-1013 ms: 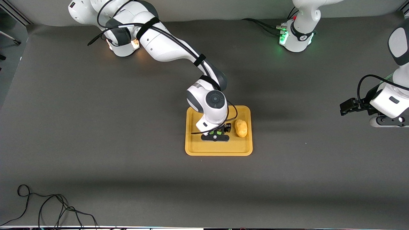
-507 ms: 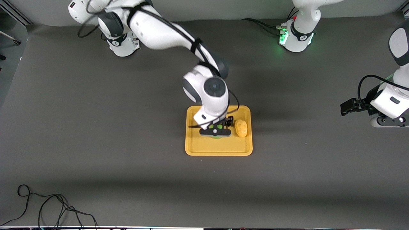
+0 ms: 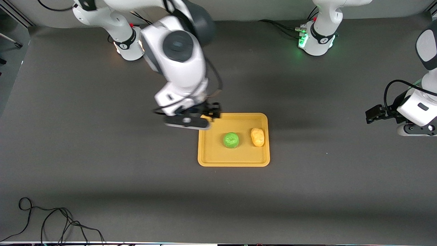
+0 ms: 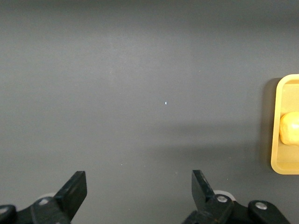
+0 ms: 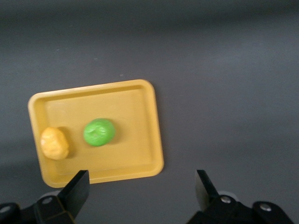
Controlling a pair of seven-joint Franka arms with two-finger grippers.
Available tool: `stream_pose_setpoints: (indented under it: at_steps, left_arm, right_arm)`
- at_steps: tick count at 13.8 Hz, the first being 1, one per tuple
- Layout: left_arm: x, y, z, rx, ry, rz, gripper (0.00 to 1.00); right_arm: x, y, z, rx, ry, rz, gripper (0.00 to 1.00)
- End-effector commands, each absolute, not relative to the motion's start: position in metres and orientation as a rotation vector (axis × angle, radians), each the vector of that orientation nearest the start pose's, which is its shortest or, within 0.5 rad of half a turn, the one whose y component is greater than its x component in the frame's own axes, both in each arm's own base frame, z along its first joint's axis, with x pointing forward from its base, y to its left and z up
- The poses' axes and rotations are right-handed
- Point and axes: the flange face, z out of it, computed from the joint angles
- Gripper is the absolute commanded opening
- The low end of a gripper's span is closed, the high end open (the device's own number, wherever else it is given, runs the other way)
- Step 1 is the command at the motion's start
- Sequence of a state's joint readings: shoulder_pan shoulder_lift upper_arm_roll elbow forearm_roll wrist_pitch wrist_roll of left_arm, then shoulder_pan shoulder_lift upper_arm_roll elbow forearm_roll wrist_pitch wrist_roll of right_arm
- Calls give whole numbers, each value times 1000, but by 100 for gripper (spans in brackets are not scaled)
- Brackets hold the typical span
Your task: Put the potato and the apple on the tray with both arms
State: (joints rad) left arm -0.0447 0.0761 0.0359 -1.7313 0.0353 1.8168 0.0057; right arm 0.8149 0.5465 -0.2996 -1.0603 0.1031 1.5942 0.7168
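The yellow-orange tray (image 3: 213, 155) lies at the table's middle. The green apple (image 3: 231, 140) sits on it, and the yellow potato (image 3: 257, 137) sits beside the apple, toward the left arm's end. Both also show in the right wrist view, the apple (image 5: 99, 132) and the potato (image 5: 54, 143) on the tray (image 5: 140, 98). My right gripper (image 3: 187, 122) is open and empty, raised over the tray's corner toward the right arm's end. My left gripper (image 3: 403, 128) is open and empty, waiting at the left arm's end of the table. The left wrist view shows the tray's edge (image 4: 275, 126) and part of the potato (image 4: 290, 128).
A black cable (image 3: 51, 222) lies coiled at the near corner toward the right arm's end. Dark grey table (image 3: 102, 164) surrounds the tray on all sides.
My right gripper let go of the apple on the tray, then rose and drew back toward its base. The apple now shows uncovered. The left arm has not moved.
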Motion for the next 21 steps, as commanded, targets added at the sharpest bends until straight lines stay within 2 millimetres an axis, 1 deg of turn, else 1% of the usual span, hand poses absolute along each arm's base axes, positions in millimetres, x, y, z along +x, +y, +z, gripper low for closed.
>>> stream_pose_setpoints:
  at_steps: [1, 2, 3, 5, 7, 8, 9, 10, 11, 13, 14, 17, 18, 19, 21]
  left_arm:
    - [585, 1, 534, -3102, 83, -25, 100]
    - [585, 3, 533, -3104, 88, -23, 100]
    - [585, 0, 533, -3104, 90, -23, 100]
    - [585, -1, 532, -3102, 105, -20, 100]
    - [585, 5, 534, -3098, 162, -23, 100]
    - [585, 5, 533, -3099, 167, -21, 100]
    - [584, -1, 533, -3100, 178, -19, 100]
    - [585, -6, 537, -3101, 166, -31, 100]
    - [585, -7, 537, -3102, 168, -34, 100]
    - [585, -3, 532, -3108, 169, -17, 100]
    - [585, -1, 533, -3134, 163, -24, 100]
    - [583, 5, 538, -3169, 184, -21, 100]
    - [583, 5, 539, -3164, 186, -26, 100]
    - [583, 11, 540, -3156, 202, -28, 100]
    - [585, 31, 538, -3154, 199, -41, 100]
  right_arm:
    - [562, 325, 548, -3170, 253, 21, 100]
    - [564, 294, 556, -3164, 244, 31, 100]
    - [564, 267, 564, -3154, 231, 40, 100]
    - [566, 212, 572, -3132, 259, 58, 100]
    - [562, 159, 578, -3135, 222, 58, 100]
    - [562, 134, 580, -3125, 214, 59, 100]
    - [561, 112, 581, -3120, 197, 65, 100]
    - [561, 84, 580, -3117, 188, 67, 100]
    - [560, 62, 581, -3116, 166, 59, 100]
    - [558, 22, 583, -3114, 135, 51, 100]
    - [557, 5, 582, -3114, 132, 54, 100]
    - [557, -18, 590, -3145, 125, 31, 100]
    - [558, -20, 595, -3157, 95, 24, 100]
    - [560, -23, 595, -3158, 95, 27, 100]
    - [561, -24, 596, -3158, 98, 22, 100]
